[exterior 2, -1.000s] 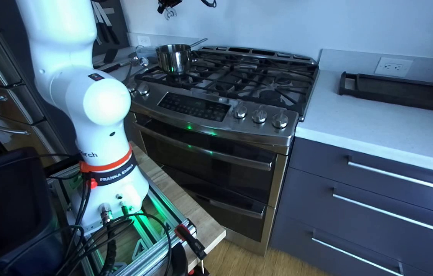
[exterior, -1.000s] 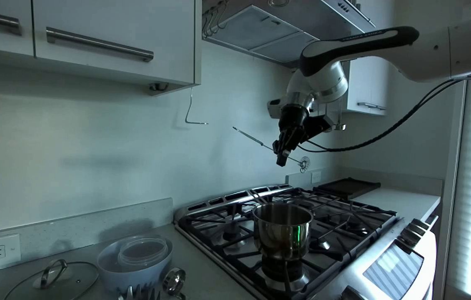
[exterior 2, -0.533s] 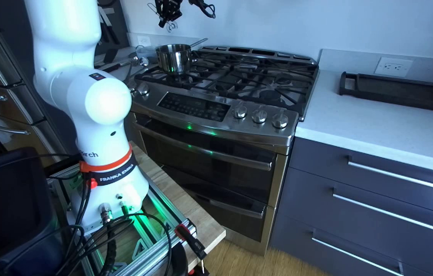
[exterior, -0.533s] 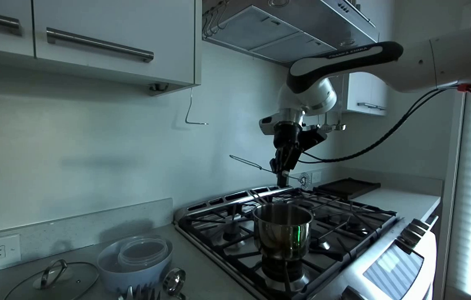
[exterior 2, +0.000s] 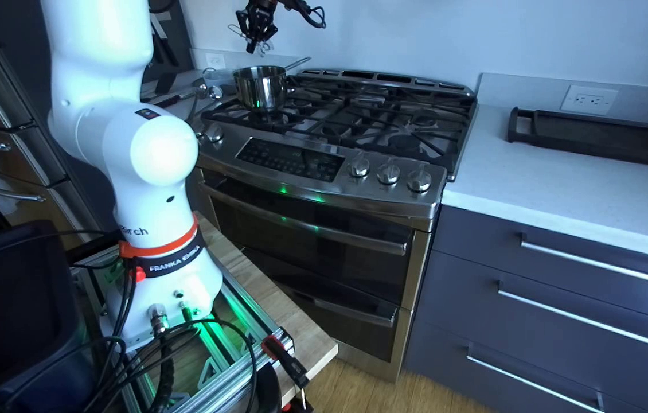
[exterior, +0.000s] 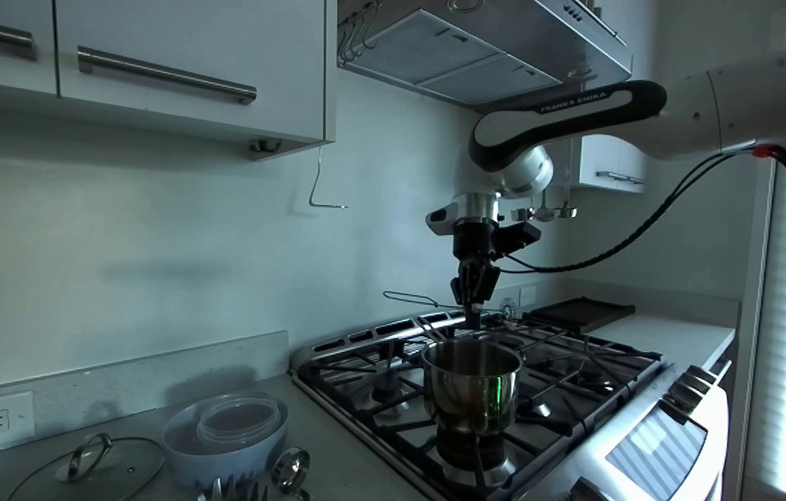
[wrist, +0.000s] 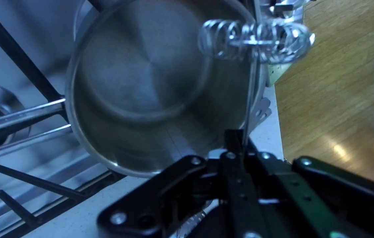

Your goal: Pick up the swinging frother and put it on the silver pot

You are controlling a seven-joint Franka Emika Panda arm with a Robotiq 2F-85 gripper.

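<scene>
The swinging frother is a thin metal wand with a loop handle [exterior: 407, 298] at one end and a coiled head [wrist: 279, 43] at the other. My gripper [exterior: 474, 321] is shut on its thin shaft [wrist: 250, 99], and the frother lies nearly level in the air. The gripper also shows in the wrist view [wrist: 244, 142] and in an exterior view [exterior 2: 252, 47], a little above the silver pot [exterior 2: 262, 89]. The shiny pot [exterior: 473, 396] stands on a front burner. In the wrist view its open inside [wrist: 150, 82] is bare, and the coil overlaps its right rim.
The pot's handle [exterior 2: 299, 63] points toward the back of the stove. A white bowl [exterior: 222, 456], a glass lid [exterior: 122, 466] and a ladle [exterior: 291, 470] are on the counter beside the stove. A range hood [exterior: 448, 69] hangs above. A dark tray [exterior: 577, 313] lies beyond.
My gripper has come down toward the pot with the frother still held. The frother has turned from a clear slant, head low, to nearly level.
</scene>
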